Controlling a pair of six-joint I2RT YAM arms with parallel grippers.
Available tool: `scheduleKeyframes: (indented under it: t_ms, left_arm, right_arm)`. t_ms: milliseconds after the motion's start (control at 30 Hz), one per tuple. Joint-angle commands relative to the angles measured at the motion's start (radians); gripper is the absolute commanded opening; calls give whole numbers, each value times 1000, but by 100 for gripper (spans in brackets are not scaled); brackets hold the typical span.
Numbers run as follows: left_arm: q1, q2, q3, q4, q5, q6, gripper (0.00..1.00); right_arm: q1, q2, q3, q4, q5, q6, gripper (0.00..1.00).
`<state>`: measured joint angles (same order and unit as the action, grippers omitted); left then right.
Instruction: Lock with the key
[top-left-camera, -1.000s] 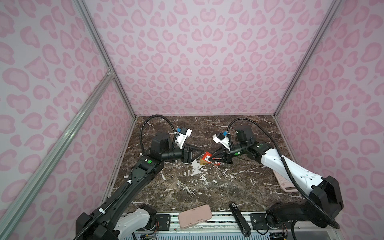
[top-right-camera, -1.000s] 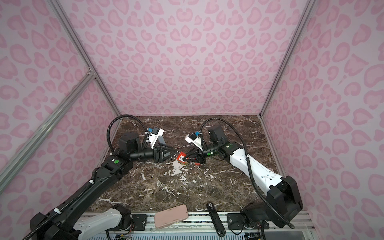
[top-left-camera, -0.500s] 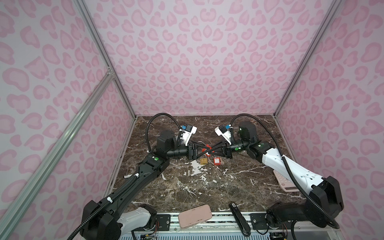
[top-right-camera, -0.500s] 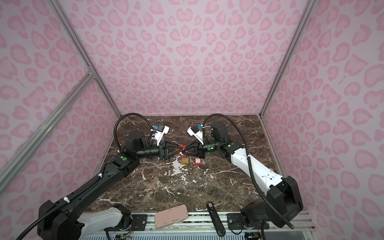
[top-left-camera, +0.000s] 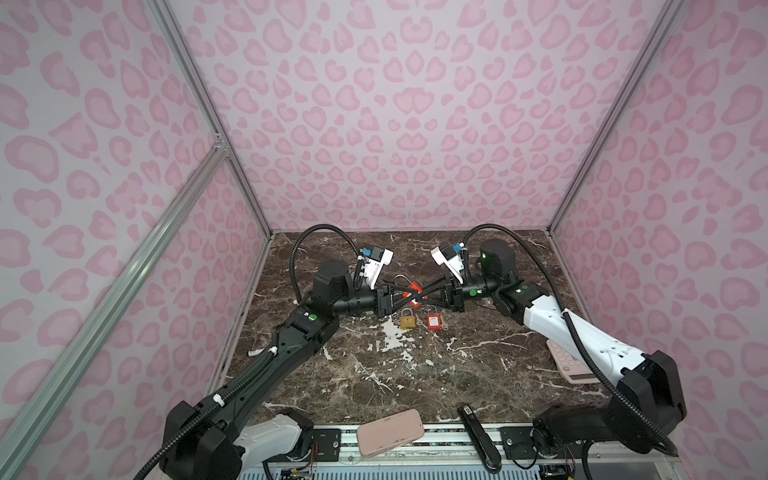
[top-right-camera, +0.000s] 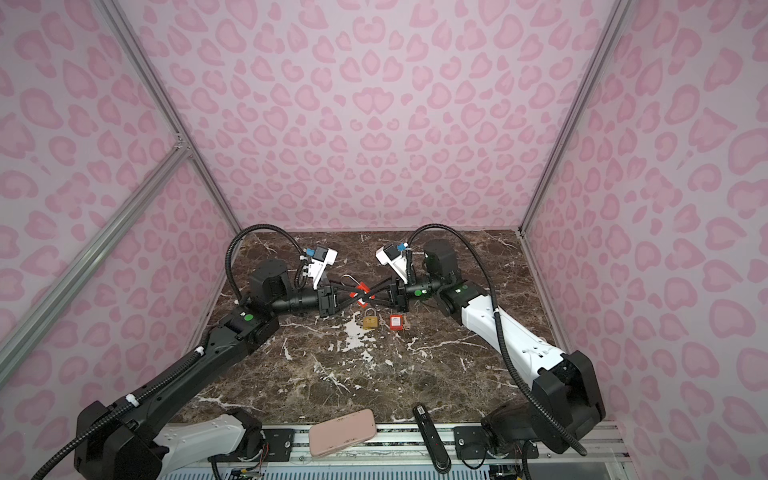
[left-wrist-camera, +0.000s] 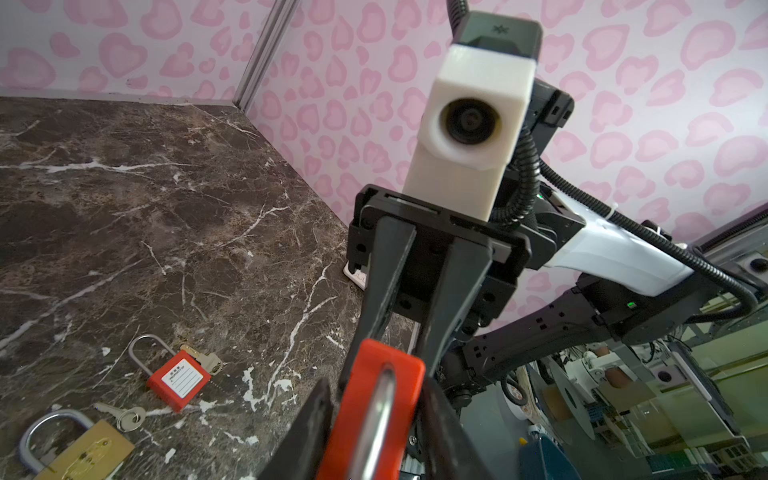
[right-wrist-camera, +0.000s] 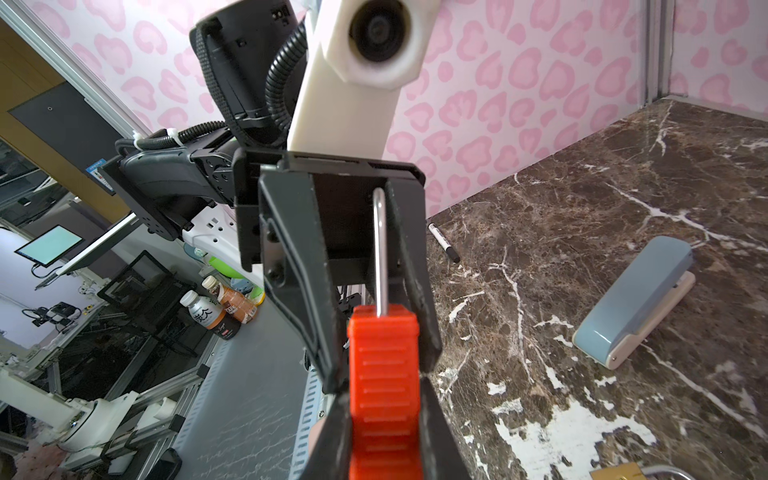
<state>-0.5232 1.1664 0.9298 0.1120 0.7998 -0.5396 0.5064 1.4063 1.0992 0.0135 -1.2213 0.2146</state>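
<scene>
Over marble tabletop (top-left-camera: 415, 374), red padlock (right-wrist-camera: 382, 374) pinched by right pincer (right-wrist-camera: 384, 449); left pincer (left-wrist-camera: 374, 440) hold unclear

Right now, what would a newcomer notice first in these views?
The left gripper and right gripper meet nose to nose above the back middle of the table, jaws on one red padlock held in mid-air. Near it on the dark marble lie a brass padlock and a second red padlock.
</scene>
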Motion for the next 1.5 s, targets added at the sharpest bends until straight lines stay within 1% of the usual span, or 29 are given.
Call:
scheduleKeyframes:
  t_ms: [0,167,333,433,500,667,900,1167,1267,1467]
  left_arm:
    - [0,1,26,71,-4,-26,29]
    - [-1,20,46,54,13,-14,23]
    - [-1,26,49,58,19,-16,14]
    - [0,21,48,59,7,-16,9]
    - [-1,16,43,60,-5,-17,6]
    - [0,13,41,62,-15,-22,4]
    - [0,15,36,71,-20,-35,4]
    - [6,12,3,192,-61,-93,4]
    - [6,15,-11,215,-82,-113,4]
    - [8,12,-23,256,-85,-140,4]
  right_arm:
    - [2,3,-15,65,3,26,0]
    - [2,3,-32,123,5,73,0]
    - [3,6,-43,149,-1,94,0]
    - [3,6,-47,142,1,85,20]
    - [2,4,-46,135,2,81,29]
    - [-13,-2,-61,140,18,84,39]
    - [-29,-13,-84,170,17,105,42]
    - [-67,-33,-154,373,28,281,49]
    - [-78,-42,-168,406,32,309,50]
    - [-95,-49,-181,428,41,331,51]
